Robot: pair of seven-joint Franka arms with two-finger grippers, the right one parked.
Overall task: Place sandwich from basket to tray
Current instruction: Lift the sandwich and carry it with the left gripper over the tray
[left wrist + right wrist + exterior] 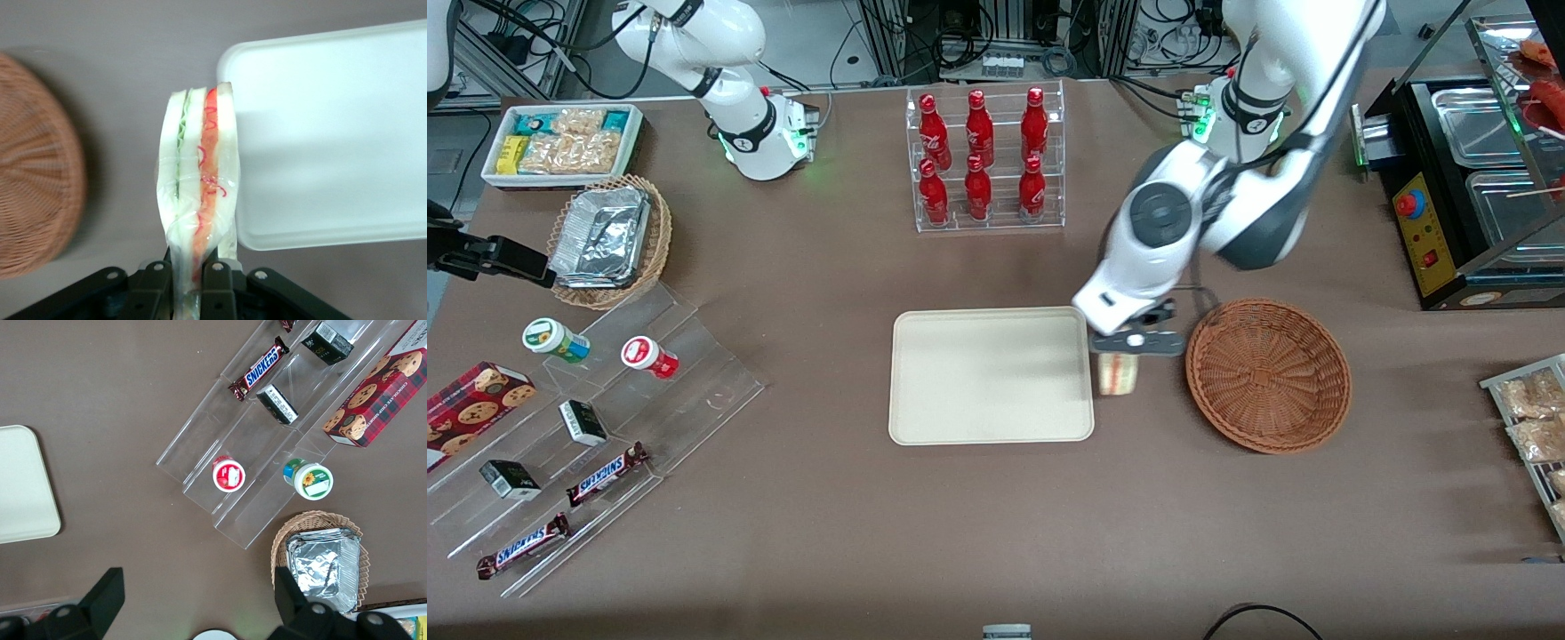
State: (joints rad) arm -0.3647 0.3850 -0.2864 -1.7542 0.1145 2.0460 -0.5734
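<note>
The gripper [1136,342] is shown between the tray [925,418] and the basket [1268,374], above the brown tabletop [996,516]. Its fingers [215,280] are closed on the narrow end of the sandwich [1111,372], which is held in clear wrapping with its cut edge exposed; green and red filling layers are seen between the white bread slices in the left wrist view [199,180]. The sandwich is carried outside the basket, just beside the tray's short edge that faces the basket, and overlaps the tray's rounded corner [230,63] slightly in the left wrist view. The basket is seen without contents in the front view. The tray surface is bare. A clear rack of red bottles [984,160] is seen farther from the front camera than the tray.
</note>
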